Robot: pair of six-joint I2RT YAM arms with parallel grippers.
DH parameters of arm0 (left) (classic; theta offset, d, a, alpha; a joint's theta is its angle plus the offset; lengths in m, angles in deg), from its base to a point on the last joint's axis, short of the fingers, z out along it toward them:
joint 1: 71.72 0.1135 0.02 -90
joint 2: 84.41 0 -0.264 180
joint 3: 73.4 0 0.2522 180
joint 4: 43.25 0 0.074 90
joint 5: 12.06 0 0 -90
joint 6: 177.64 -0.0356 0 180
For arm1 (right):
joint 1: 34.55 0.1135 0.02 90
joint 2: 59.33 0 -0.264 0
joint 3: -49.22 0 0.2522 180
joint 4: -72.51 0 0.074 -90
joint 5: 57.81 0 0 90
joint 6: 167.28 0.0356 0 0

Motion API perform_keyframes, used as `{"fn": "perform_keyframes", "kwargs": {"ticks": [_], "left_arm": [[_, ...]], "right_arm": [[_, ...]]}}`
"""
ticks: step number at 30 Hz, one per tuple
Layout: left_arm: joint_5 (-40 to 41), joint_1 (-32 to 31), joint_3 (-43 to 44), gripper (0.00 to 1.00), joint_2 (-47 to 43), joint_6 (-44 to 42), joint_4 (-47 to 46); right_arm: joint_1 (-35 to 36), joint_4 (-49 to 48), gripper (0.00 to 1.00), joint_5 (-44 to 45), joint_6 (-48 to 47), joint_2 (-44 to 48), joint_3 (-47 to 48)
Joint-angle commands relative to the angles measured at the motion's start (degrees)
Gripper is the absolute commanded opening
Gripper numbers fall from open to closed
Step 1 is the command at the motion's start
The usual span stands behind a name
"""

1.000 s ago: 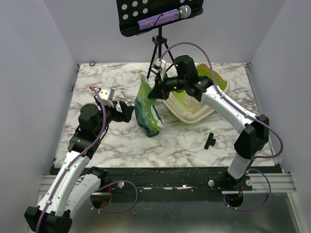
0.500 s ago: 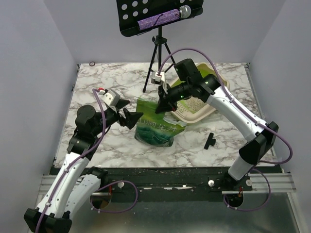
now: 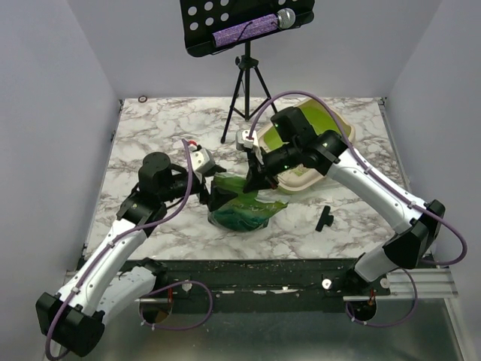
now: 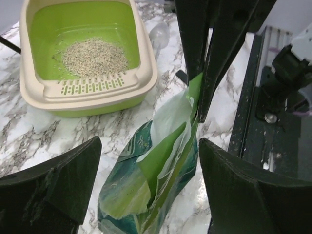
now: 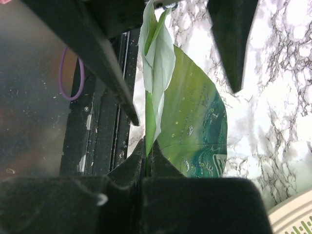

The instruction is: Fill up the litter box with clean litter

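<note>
Litter box (image 4: 146, 73) is holding only 1 small litter patch (image 4: 95, 57); I'm pinching the bag (image 3: 244, 207) in my right pincer (image 3: 252, 183), left pincer (image 3: 210, 192) spread wide.

The left end effector (image 3: 213, 188) gapes wide, facing the right end effector (image 3: 252, 180), pinched tight.

One litter box (image 3: 312, 143), one green bag (image 3: 242, 203), one tripod stand (image 3: 244, 75), two arms.

surface: marble table (image 3: 150, 128) | on it: litter box (image 3: 342, 124), green bag (image 3: 244, 210), black part (image 3: 324, 219), tripod (image 3: 244, 90)
</note>
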Motion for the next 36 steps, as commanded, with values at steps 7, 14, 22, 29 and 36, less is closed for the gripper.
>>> {"fn": "perform_keyframes", "kwargs": {"ticks": [7, 14, 22, 29, 36], "left_arm": [[-2.61, -0.98, -2.80, 0.00, -0.98, -2.94, -1.72], [1.17, -1.77, -8.07, 0.00, -6.25, -0.91, -8.06], [8.46, -3.35, -10.97, 0.00, -8.36, 1.72, -12.27], [12.16, -4.05, -12.56, 0.00, -10.83, 3.13, -15.01], [12.51, -5.37, -12.56, 0.00, -11.97, 2.78, -14.39]], "right_arm": [[0.53, -6.03, 0.15, 5.31, 6.43, 4.94, -2.46], [0.62, -13.60, 0.49, 16.10, 15.22, 14.08, -11.96], [0.62, -10.69, 0.01, 19.73, 16.55, 17.78, -15.82], [0.53, -10.96, 0.01, 20.26, 15.23, 13.57, -16.18], [0.53, -10.61, 0.01, 19.47, 14.17, 10.22, -15.03]]}}
